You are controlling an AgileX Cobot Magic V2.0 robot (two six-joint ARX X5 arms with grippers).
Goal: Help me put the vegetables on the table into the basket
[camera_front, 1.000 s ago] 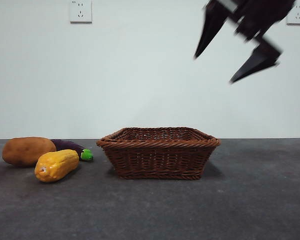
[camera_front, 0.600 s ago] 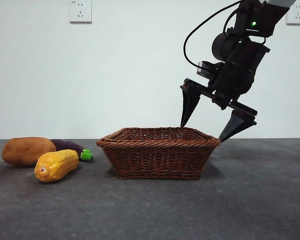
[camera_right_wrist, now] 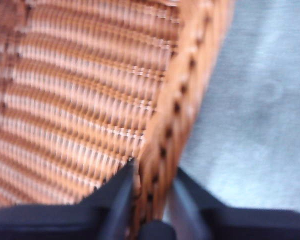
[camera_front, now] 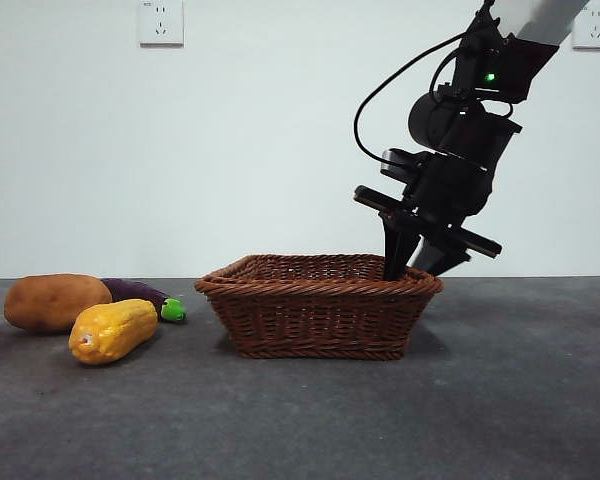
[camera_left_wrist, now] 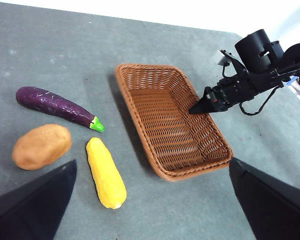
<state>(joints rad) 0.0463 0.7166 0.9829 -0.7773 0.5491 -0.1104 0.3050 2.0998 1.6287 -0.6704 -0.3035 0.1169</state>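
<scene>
Nearest to the front of the surface (camera_front: 300, 420) lies the corn cob (camera_front: 113, 330), with the potato (camera_front: 57, 301) just behind it and the eggplant (camera_front: 140, 294) behind both, its green stem end toward the basket (camera_front: 318, 318). All three vegetables rest on the surface, apart from the basket. The basket interior is empty in the left wrist view. I judge no item delivered: three placements remain.

My right pincer (camera_right_wrist: 149, 197) is closed on the basket's braided rim, one jaw inside the wall and one outside, at the side away from the vegetables. My left pincer (camera_left_wrist: 150, 200) hangs high above the scene, jaws spread wide and holding nothing.
</scene>
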